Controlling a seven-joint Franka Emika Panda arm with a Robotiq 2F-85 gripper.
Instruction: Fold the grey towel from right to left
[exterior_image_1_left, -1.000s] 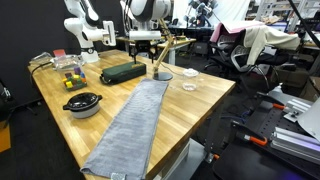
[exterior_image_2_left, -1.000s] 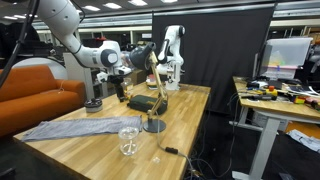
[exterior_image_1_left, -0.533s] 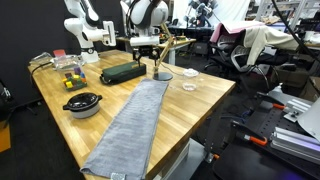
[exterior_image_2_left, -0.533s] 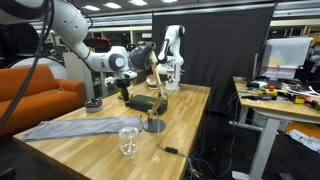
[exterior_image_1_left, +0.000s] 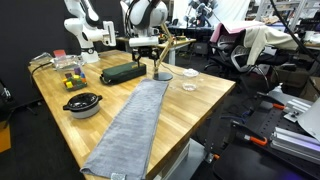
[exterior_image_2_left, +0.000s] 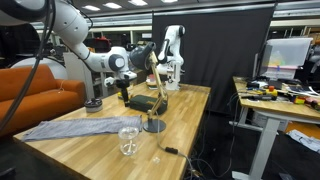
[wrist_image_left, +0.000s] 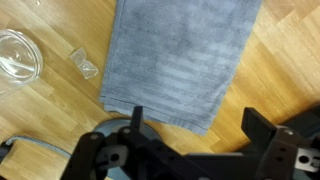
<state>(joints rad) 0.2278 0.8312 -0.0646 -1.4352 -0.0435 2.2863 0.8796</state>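
The grey towel (exterior_image_1_left: 128, 125) lies flat as a long strip on the wooden table, running from the middle to the near edge; in an exterior view it sits at the left (exterior_image_2_left: 70, 128). My gripper (exterior_image_1_left: 147, 50) (exterior_image_2_left: 124, 92) hangs open above the towel's far end, clear of the cloth. In the wrist view the towel's (wrist_image_left: 180, 55) short edge and one corner lie just ahead of the gripper (wrist_image_left: 195, 130). Its two black fingers (wrist_image_left: 256, 128) stand wide apart over the towel's end and the stand's round grey base with nothing between them.
A black bowl (exterior_image_1_left: 82, 104) sits beside the towel. A dark green case (exterior_image_1_left: 120, 73) and a stand with a round base (exterior_image_1_left: 160, 73) are by the towel's far end. A glass dish (wrist_image_left: 15, 55) and a small clear scrap (wrist_image_left: 84, 63) lie nearby. Another robot (exterior_image_1_left: 85, 30) stands behind.
The arm has shifted slightly over the towel's far end and is still moving slowly. The gripper stayed open and the towel has not moved.
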